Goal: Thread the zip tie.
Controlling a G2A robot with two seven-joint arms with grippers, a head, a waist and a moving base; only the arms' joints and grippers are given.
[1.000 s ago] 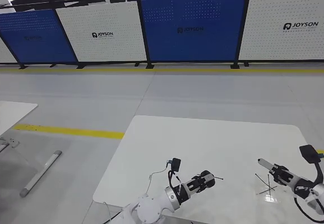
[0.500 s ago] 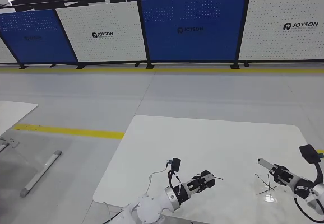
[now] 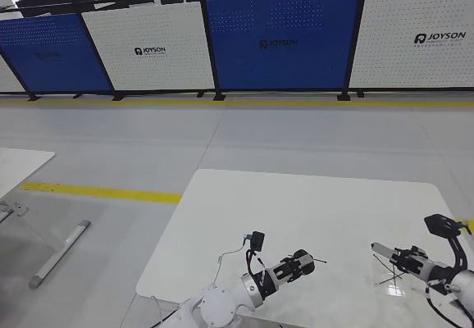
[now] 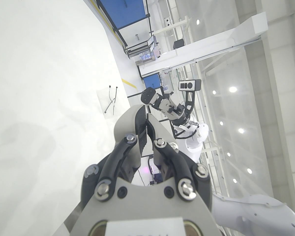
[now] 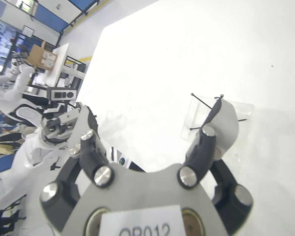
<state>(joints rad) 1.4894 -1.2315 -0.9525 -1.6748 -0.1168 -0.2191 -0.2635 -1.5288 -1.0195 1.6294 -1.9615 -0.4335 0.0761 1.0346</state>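
Presently the left gripper [image 3: 302, 264] sits over the near part of the white rectangular table [image 3: 303, 205]. Its jaws are closed, and the ribbed black pads [image 4: 140, 126] are pressed together in the left wrist view. A thin black strip [image 3: 319, 261] projects past the fingertips in the top view. Whether the pads actually clamp it cannot be confirmed.

The right gripper [image 3: 389, 254] is at the table's near right area, with its jaws spread wide. In the right wrist view [image 5: 154, 119] one grey finger [image 5: 226, 121] stands in front of the work items and the other is well apart from it.

The loose black plastic zip ties [image 5: 201, 101] lie crossed over one another on a clear plastic sheet [image 5: 245, 109], flat on the table surface. In the top view the zip ties [image 3: 393, 275] lie just beside the right gripper, toward the robot. From the left wrist view the zip ties [image 4: 111, 98] and the sheet [image 4: 102, 94] are well apart from the left gripper [image 4: 145, 110], with the right gripper [image 4: 150, 96] near them. Contact between the right fingers and the zip ties cannot be determined.
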